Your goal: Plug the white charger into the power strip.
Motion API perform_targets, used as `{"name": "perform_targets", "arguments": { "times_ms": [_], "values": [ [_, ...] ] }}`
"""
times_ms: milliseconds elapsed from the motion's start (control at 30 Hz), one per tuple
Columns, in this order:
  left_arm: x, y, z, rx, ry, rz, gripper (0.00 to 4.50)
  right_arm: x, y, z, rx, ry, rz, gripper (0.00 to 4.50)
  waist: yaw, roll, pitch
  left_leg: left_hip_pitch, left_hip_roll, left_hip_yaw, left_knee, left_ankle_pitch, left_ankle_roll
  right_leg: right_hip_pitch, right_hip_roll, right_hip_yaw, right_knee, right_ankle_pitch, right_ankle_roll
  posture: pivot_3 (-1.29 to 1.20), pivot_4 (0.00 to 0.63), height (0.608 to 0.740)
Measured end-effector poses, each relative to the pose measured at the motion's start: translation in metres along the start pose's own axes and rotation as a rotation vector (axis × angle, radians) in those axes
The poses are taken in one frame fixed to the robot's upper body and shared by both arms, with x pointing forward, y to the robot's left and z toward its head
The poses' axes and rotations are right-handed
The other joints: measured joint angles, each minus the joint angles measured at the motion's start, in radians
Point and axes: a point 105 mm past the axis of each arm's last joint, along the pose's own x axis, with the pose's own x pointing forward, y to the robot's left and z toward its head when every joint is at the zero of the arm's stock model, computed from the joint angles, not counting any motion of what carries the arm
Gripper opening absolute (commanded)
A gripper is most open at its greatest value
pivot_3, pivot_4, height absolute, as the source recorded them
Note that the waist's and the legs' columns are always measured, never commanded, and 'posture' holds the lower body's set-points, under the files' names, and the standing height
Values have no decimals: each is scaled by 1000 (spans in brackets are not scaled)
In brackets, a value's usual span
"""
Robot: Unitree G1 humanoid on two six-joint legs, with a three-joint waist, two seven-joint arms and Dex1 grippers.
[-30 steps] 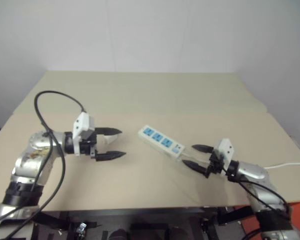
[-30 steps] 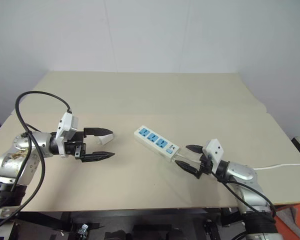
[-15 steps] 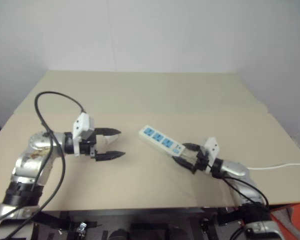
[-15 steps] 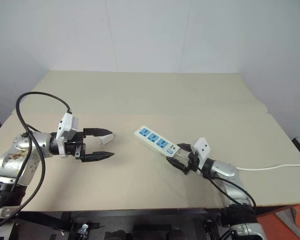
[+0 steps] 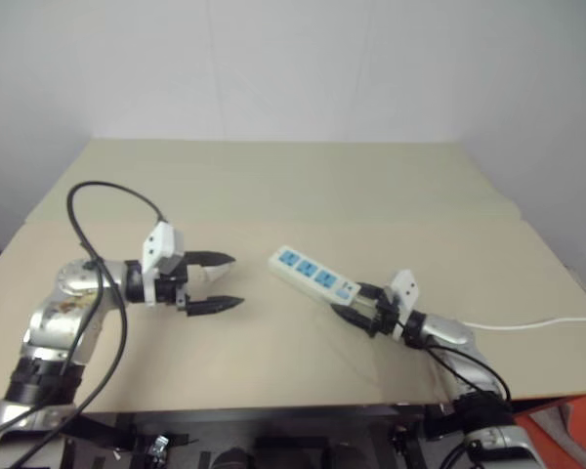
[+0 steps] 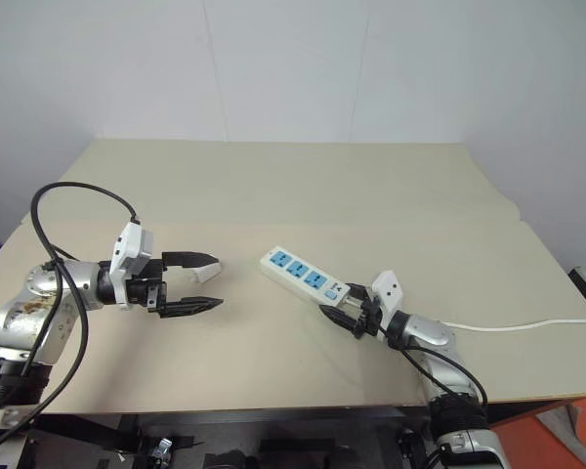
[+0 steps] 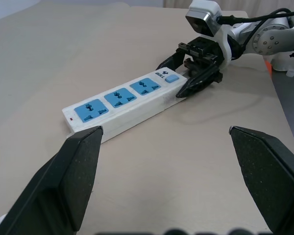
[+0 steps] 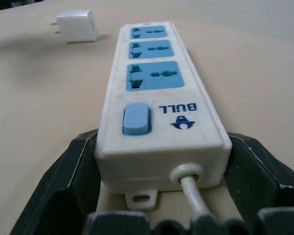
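White plastic power strip [image 8: 159, 98] | right pincer [image 5: 356, 305] straddling switch end, unclenched | left pincer [image 5: 227, 281] released, empty | risk: squeeze skews strip

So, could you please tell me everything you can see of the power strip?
The power strip is a long white plastic bar lying flat on the tan table. It has three blue sockets in a row, all empty, then a small blue switch and blue lettering at one end. A thin white cord leaves that end. The right gripper has a black finger on each side of that end.
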Motion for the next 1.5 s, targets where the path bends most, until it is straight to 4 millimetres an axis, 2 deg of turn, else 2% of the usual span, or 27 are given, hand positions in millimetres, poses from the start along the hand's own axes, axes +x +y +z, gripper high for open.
{"name": "perform_targets", "arguments": {
  "times_ms": [200,400,533,633,800,900,1033,1167,1367,1500],
  "values": [
    [2,4,2,6,-7,23,4500,-1,3,0,-20,-3,19,3420,0,0,0,0,0,0,0,0,0,0,0,0,0,0,0,0,150,740],
    [5,28,30,94,-16,86,4500,-6,16,-1,-69,29,225,3420,-2,0,0,0,0,0,0,0,0,1,0,0,0,0,0,0,150,740],
    [5,58,29,123,90,201,4500,-8,18,3,-93,67,389,3420,-6,0,0,1,0,0,0,0,0,1,1,0,0,0,0,0,150,740],
    [9,78,30,82,198,246,4500,-3,17,5,-104,83,465,3420,-6,0,0,0,0,0,1,0,0,0,1,0,0,0,0,0,150,740],
    [9,108,57,25,357,320,4500,14,19,9,-133,108,549,3420,-13,0,0,-1,0,-1,0,0,0,0,2,-1,1,0,0,0,150,740],
    [12,118,62,-61,488,324,4500,22,21,9,-142,112,576,3420,-21,0,0,-1,0,-1,0,0,0,0,2,0,1,0,1,0,150,740],
    [20,119,38,-187,670,286,4500,28,21,8,-158,114,588,3420,-31,0,0,-1,0,-1,0,1,-1,0,2,-1,3,0,1,0,150,740],
    [21,117,16,-283,775,291,4500,30,23,8,-171,110,595,3420,-40,0,0,-1,0,-1,0,1,-1,-1,2,0,4,0,1,0,150,740],
    [23,116,-6,-313,863,315,4500,32,23,7,-184,102,586,3420,-42,0,0,-1,0,-2,0,1,-1,-1,2,0,5,0,1,0,150,740],
    [26,115,-14,-296,898,322,4500,33,24,7,-185,99,583,3420,-46,0,0,-1,0,-2,0,1,-1,-1,2,0,5,0,1,0,150,740]
  ]
}}
